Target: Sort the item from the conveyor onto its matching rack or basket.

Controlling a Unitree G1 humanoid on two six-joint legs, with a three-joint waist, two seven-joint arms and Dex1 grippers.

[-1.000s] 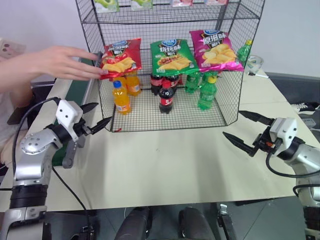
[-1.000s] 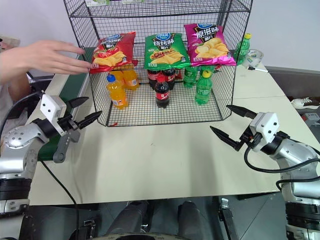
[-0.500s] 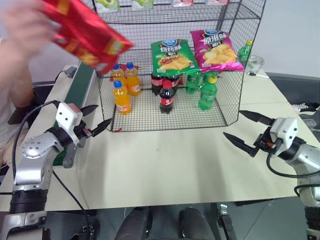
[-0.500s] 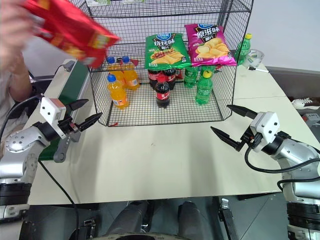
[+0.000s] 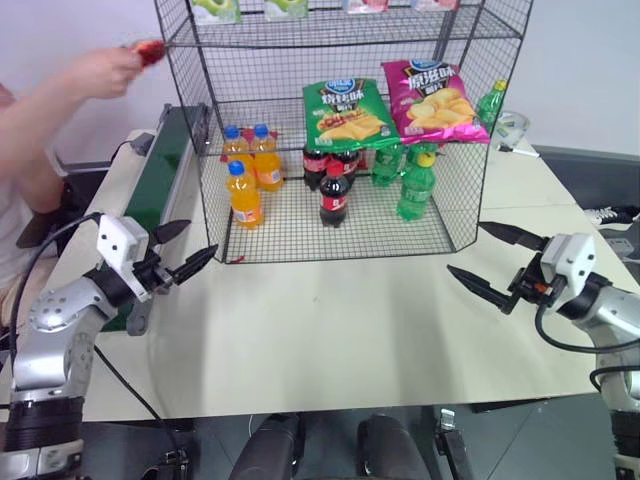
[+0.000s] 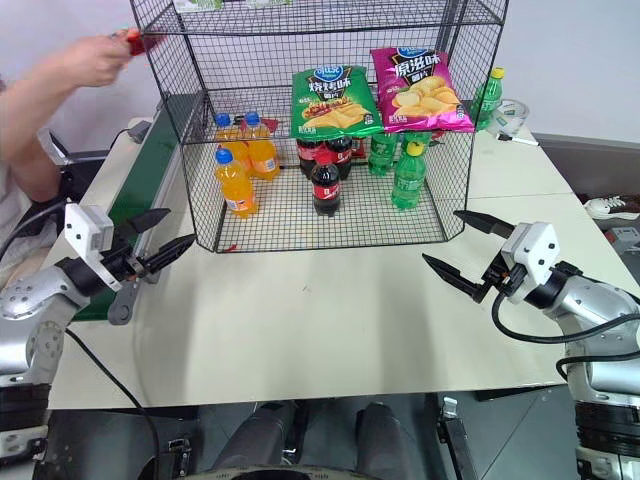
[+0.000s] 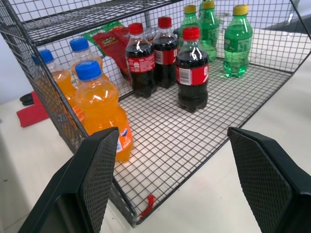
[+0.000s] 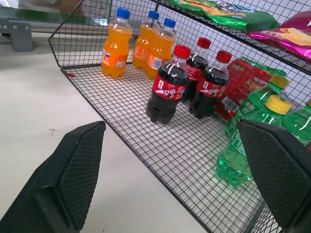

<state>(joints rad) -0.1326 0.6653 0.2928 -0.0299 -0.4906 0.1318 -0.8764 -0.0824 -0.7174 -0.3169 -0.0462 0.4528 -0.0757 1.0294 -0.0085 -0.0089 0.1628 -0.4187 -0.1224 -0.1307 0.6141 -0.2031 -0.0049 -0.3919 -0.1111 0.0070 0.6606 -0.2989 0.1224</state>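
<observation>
A person's hand point(image 5: 100, 70) at ten o'clock holds the red bag point(image 5: 148, 49) behind the rack point(image 5: 470, 120), above the conveyor point(image 5: 160, 180). Left fingers point(image 5: 185, 250) and right fingers point(image 5: 497, 262) gape wide, empty. Likely waiting; next, grasp the bag once it's on the belt.

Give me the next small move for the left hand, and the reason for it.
Probably hold the left hand open beside the conveyor and wait. A person's hand has the red chip bag up behind the rack, and no item lies on the visible belt.
</observation>
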